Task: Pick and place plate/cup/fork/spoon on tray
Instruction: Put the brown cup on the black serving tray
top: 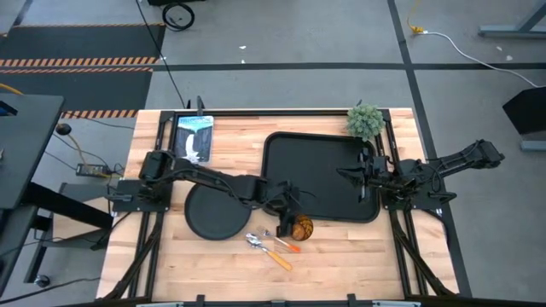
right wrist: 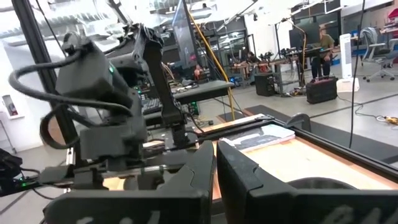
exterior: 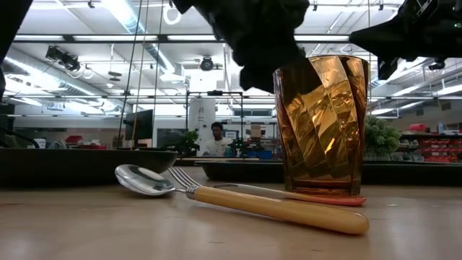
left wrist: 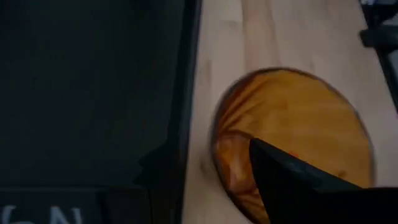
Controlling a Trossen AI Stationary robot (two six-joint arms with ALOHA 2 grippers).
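The amber cup (top: 301, 228) stands upright on its base on the wooden table, just off the tray's near edge, and shows in the low view (exterior: 321, 123). My left gripper (top: 291, 218) is over it, open, with one finger inside the cup and one outside. The round black plate (top: 213, 213) lies flat on the table left of the cup. The spoon (top: 256, 241) and the fork (top: 284, 243) lie on the table near the cup. The black tray (top: 316, 170) lies at the far right. My right gripper (top: 350, 175) is shut and empty, over the tray's right part. My left gripper (left wrist: 211, 158) comes from above with one finger (left wrist: 292, 180) inside the cup and the other outside its wall (left wrist: 217, 149) on the tray side. I cannot tell whether either finger touches the wall. The cup stands on the table.
A fuzzy green plant (top: 365, 120) stands at the tray's far right corner. A flat book with a picture cover lies at the table's far left. In the low view the fork's handle (exterior: 317, 197) lies right in front of the cup's base, and the spoon (exterior: 144, 180) lies nearer.
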